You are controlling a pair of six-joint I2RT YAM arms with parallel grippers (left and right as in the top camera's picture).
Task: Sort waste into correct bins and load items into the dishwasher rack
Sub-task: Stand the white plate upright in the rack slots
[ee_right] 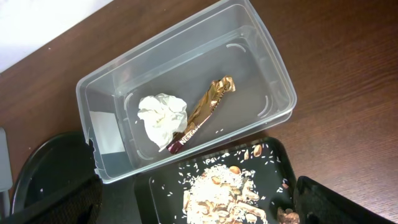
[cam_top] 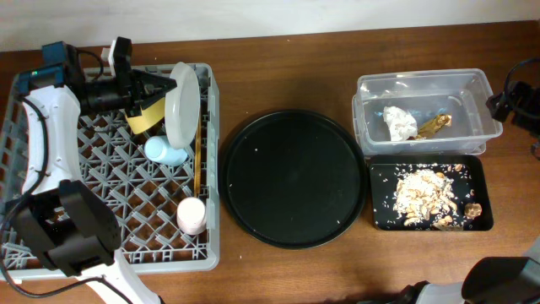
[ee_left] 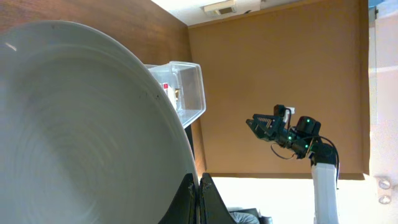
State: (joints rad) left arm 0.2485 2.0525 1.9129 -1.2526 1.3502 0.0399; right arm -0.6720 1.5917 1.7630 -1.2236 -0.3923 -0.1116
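A pale plate (cam_top: 181,103) stands on edge near the back of the dishwasher rack (cam_top: 135,190), with the left gripper (cam_top: 159,84) at its upper rim, jaws pressed fully together. The left wrist view shows the fingertips (ee_left: 189,198) right against the rim. It does not make clear whether they pinch the rim or only lean on it.

The plate looks stiff, glazed and slick, heavier than anything else in the rack and likely to chip if it topples against the pegs. The thin rim is the only place narrow enough for these jaws, and a hold near the top would keep it upright.

Beside it are the yellow bowl (cam_top: 143,120), a blue cup (cam_top: 164,152), a pink cup (cam_top: 191,215) and the chopsticks (cam_top: 197,165).

Across the round black tray (cam_top: 294,177), the right gripper (ee_right: 196,186) hangs spread wide and holding nothing above the bins. The tissue (ee_right: 161,115) and gold wrapper (ee_right: 202,112) lie in the clear tub (ee_right: 261,56), and the food scraps (ee_right: 221,196) in the black tray (ee_right: 277,155).
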